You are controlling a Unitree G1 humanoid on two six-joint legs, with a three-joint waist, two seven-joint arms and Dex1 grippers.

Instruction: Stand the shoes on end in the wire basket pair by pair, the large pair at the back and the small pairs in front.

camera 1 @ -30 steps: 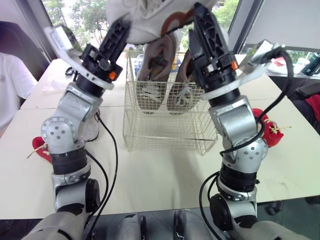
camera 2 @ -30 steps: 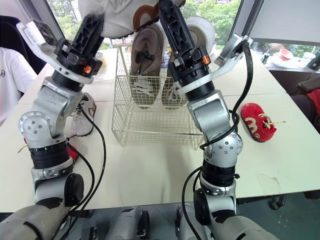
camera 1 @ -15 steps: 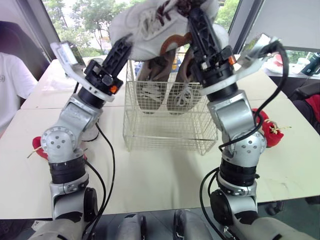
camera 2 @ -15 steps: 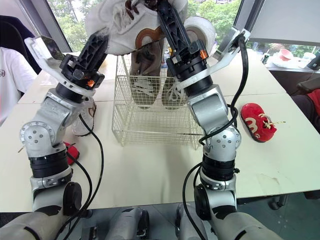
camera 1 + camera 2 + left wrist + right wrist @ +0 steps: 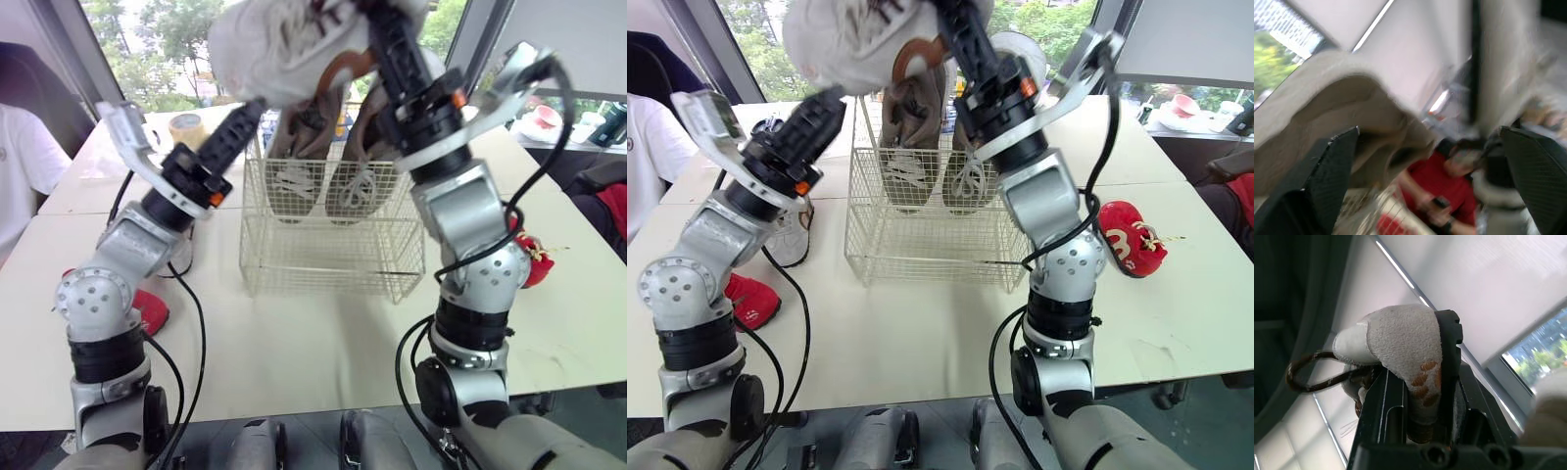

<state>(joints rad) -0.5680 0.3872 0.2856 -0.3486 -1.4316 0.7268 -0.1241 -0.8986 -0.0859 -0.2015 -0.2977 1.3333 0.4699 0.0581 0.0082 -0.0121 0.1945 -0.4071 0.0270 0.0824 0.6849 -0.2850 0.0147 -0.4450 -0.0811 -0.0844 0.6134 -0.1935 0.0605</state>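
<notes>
Red shoe [image 5: 147, 311] lies on the smooth pale tabletop [image 5: 294, 343], then boxy white wire basket [image 5: 333, 257] with taupe laced pair [image 5: 323, 162] on end at its back, above it right gripper [image 5: 1420, 364] jaws clamped on fuzzy white shoe [image 5: 279, 49], left gripper [image 5: 245, 116] jaws wide by its sole.

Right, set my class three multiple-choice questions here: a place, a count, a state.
1. Where is the white shoe relative to the wire basket? A inside it; B above it, in the air; C underneath it.
2. How many shoes stand in the basket? A none; B two; C four.
3. The right gripper is: A shut on the white shoe; B open and empty; C shut on nothing.
Answers: 1 B, it hangs over the rim; 2 B, two grey-brown shoes stand at the back; 3 A, it clamps the shoe.
</notes>
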